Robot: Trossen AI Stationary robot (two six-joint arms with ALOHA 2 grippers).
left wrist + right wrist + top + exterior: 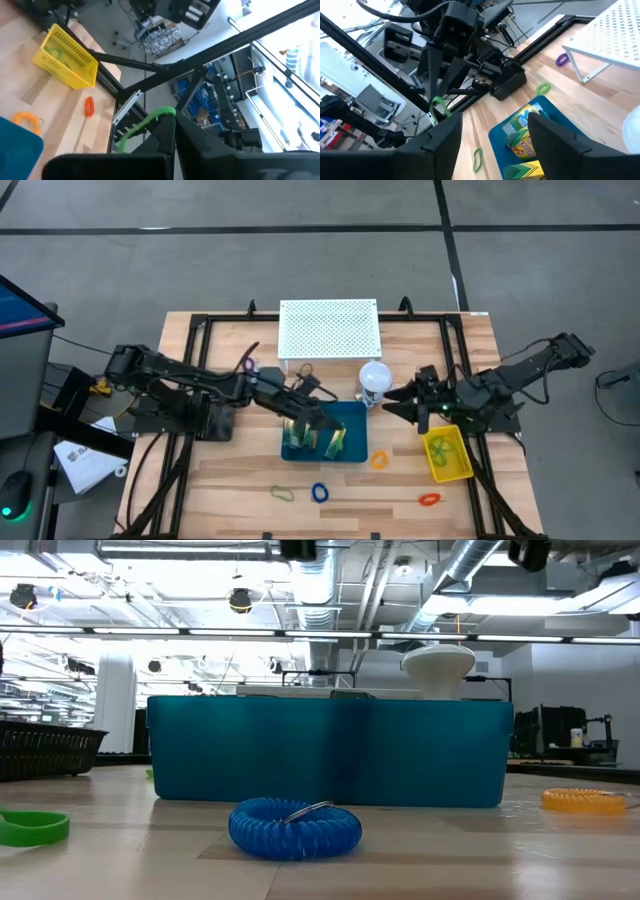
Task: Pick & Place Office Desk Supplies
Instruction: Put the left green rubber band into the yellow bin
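Observation:
My left gripper (322, 423) is shut on a thin green loop (145, 125) above the blue bin (352, 448), which holds crayon boxes (525, 145). My right gripper (495, 145) stands open with nothing between its fingers, to the right of the bin beside the white ball (375, 376). On the table lie an orange loop (379, 460), a blue loop (295, 828), a green loop (283, 494) and a red loop (430, 500). A purple loop (562, 59) and another green loop (542, 89) lie by the white board (330, 328). My left gripper pinches the green loop at one end of its arc (161, 115) between its shut fingers. The fingers lie about level, pointing toward the table's right side. The rest of the loop curves out to one side of the fingers, lifted clear of the bin and the table.
A yellow basket (447, 455) with a green loop inside stands at the right near the right arm. A black metal frame (190, 380) rings the table. A dark basket (45, 750) shows at the left of the low view. Bare wood lies along the near edge.

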